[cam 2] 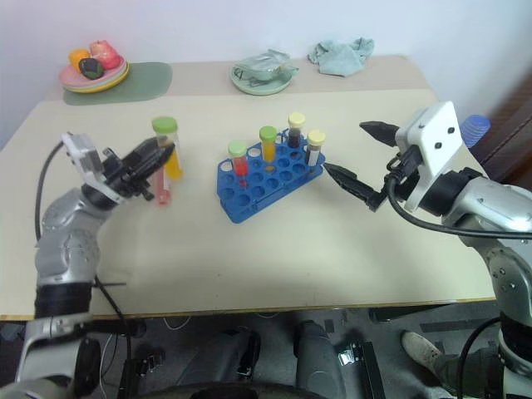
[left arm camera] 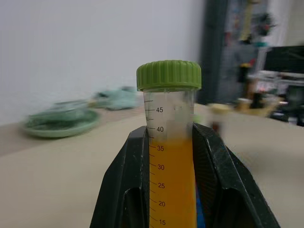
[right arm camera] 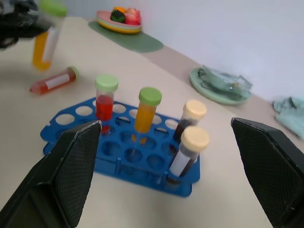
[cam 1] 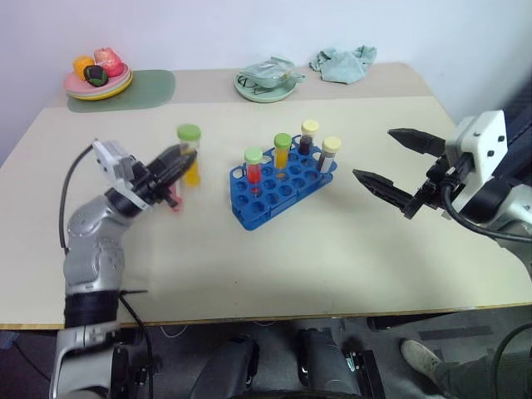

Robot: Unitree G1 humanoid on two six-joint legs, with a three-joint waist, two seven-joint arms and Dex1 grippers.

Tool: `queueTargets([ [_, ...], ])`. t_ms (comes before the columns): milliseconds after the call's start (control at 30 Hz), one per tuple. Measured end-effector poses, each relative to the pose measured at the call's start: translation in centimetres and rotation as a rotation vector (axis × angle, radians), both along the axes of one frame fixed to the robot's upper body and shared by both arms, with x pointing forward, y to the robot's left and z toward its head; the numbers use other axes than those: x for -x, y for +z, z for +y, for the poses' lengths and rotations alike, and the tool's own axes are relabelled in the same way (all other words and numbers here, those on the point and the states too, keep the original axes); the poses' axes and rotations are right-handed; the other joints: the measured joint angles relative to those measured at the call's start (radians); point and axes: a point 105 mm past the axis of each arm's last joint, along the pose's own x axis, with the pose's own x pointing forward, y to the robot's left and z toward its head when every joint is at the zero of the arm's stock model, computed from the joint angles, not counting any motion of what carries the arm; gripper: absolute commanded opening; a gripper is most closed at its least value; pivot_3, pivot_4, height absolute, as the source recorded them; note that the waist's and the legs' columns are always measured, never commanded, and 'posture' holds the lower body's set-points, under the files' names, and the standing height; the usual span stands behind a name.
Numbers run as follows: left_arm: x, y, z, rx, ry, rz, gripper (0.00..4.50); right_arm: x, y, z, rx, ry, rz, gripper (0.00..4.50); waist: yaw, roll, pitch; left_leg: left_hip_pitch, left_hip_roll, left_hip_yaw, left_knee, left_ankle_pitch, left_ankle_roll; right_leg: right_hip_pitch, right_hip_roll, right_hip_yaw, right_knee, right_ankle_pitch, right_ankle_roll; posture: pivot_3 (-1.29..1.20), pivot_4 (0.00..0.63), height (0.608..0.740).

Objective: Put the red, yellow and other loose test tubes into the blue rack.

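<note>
Left gripper [cam 1: 176,162] clamps yellow tube [cam 1: 190,155] left of blue rack [cam 1: 281,186]; right gripper [cam 1: 391,165] gapes empty. Risk: tube misses hole, tips rack.

We see four tubes [cam 1: 282,152] standing in the rack [cam 1: 281,189] at table [cam 1: 349,249] centre; one loose tube [right arm camera: 53,81] lies to its left.

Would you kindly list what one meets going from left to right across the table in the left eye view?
left gripper holding the yellow tube → blue rack → right gripper
</note>
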Motion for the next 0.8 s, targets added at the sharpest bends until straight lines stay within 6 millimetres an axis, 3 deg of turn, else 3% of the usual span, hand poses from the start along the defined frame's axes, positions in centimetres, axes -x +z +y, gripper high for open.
queueTargets([
  [167,2.2,-1.6,-6.6,0.049,-0.198,0.031,0.69,0.0,0.4,-0.3,0.040,0.001,0.014,4.50,0.001,0.000,0.000,0.000,0.000,0.000,0.000,0.000,0.000,0.001,0.000,0.000,-0.001,0.000,0.000,0.00,0.150,0.740],
  [300,2.2,-0.3,-10.3,0.088,-0.279,-0.006,0.69,0.6,1.1,-1.2,0.069,-0.034,0.024,4.50,0.002,0.000,0.000,0.000,0.000,0.000,0.000,0.000,0.000,0.001,0.000,0.000,-0.001,0.000,0.000,0.00,0.150,0.740],
  [433,1.5,1.5,-12.6,0.104,-0.294,-0.059,0.69,1.5,1.4,-1.7,0.085,-0.062,0.040,4.50,-0.001,0.000,-0.001,0.000,0.000,0.001,0.000,0.000,0.000,0.001,0.000,0.000,-0.001,0.000,0.000,0.00,0.150,0.740],
  [633,0.5,0.9,-15.7,0.100,-0.244,-0.027,0.69,1.8,1.5,-1.7,0.079,-0.085,0.042,4.50,0.001,0.000,-0.001,0.000,0.000,0.001,0.000,0.000,0.000,0.001,0.000,0.000,-0.002,0.000,0.000,0.00,0.150,0.740],
  [800,-1.5,3.1,-17.5,0.134,-0.144,-0.078,0.69,1.8,1.2,-1.2,0.045,-0.097,0.029,4.50,0.010,0.000,-0.001,0.000,0.000,0.001,0.000,0.000,0.001,0.001,0.000,0.000,-0.003,0.000,0.001,0.00,0.150,0.740],
])
